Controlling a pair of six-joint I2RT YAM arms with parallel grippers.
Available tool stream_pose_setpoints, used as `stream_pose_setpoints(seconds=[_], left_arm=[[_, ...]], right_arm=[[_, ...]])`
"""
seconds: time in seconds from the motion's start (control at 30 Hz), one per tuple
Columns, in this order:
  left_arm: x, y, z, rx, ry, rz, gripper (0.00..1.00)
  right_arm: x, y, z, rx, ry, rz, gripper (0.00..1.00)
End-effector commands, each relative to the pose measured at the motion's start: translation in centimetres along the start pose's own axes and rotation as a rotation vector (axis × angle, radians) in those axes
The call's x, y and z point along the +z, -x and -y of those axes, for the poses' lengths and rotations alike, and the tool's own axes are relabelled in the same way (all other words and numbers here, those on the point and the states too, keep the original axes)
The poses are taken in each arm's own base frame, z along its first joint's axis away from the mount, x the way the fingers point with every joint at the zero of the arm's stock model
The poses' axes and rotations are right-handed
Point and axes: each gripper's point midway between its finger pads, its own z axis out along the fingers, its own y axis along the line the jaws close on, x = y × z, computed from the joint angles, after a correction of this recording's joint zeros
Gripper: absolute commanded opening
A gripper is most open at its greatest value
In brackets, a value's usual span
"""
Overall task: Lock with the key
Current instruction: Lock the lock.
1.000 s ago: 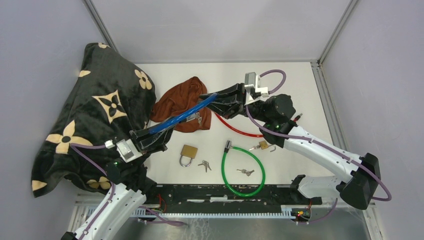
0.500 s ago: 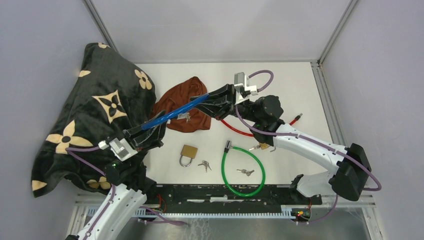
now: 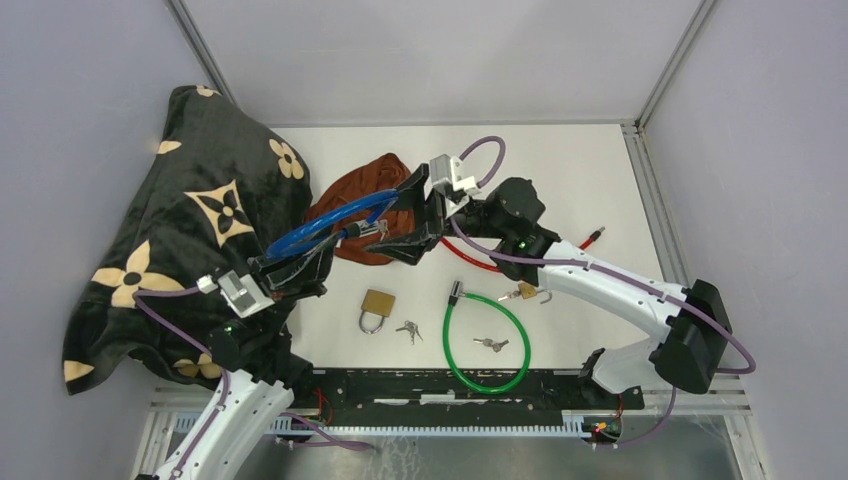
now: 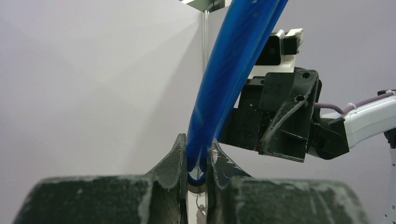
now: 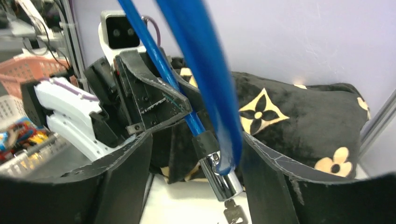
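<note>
A blue cable lock (image 3: 330,215) hangs in the air, bent into a loop above the brown cloth. My left gripper (image 3: 305,268) is shut on one stretch of the cable (image 4: 219,84), its jaws (image 4: 197,150) pressed against both sides. The lock's chrome barrel (image 5: 219,179) hangs at the cable's end with a key (image 5: 233,212) stuck in its lower end. My right gripper (image 3: 405,215) stands open around that end (image 5: 198,140). Its fingers (image 5: 126,182) are spread wide, and neither touches the barrel or the cable.
A brown cloth (image 3: 350,200) lies under the loop, with a black flowered blanket (image 3: 190,220) heaped at the left. On the table lie a green cable lock (image 3: 492,338), a red cable (image 3: 468,258), two brass padlocks (image 3: 377,303) (image 3: 526,291) and loose keys (image 3: 408,330).
My right gripper has opened and let go of the blue cable while moving left. The cable, stretched straight before, now curls into a loop. The left gripper keeps its hold.
</note>
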Motion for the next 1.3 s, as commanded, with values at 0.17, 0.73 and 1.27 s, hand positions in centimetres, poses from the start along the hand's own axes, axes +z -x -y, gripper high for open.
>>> stream_pose_setpoints(seconds=[0.17,0.73,1.27], left_arm=[[0.8,2.6,0.0,-0.07,0.032,0.059,0.02],[0.6,2.6,0.2,-0.078,0.024,0.047,0.02],[-0.5,-1.8,1.2,-0.209,-0.007,-0.115,0.33]], right_arm=[[0.4,-4.0,1.0,-0.166,0.083,-0.234,0.81],[0.3,-4.3,0.6,-0.188,0.124,-0.217,0.43],[0.6,-1.0,0.5,-0.244,0.082,-0.095,0.0]])
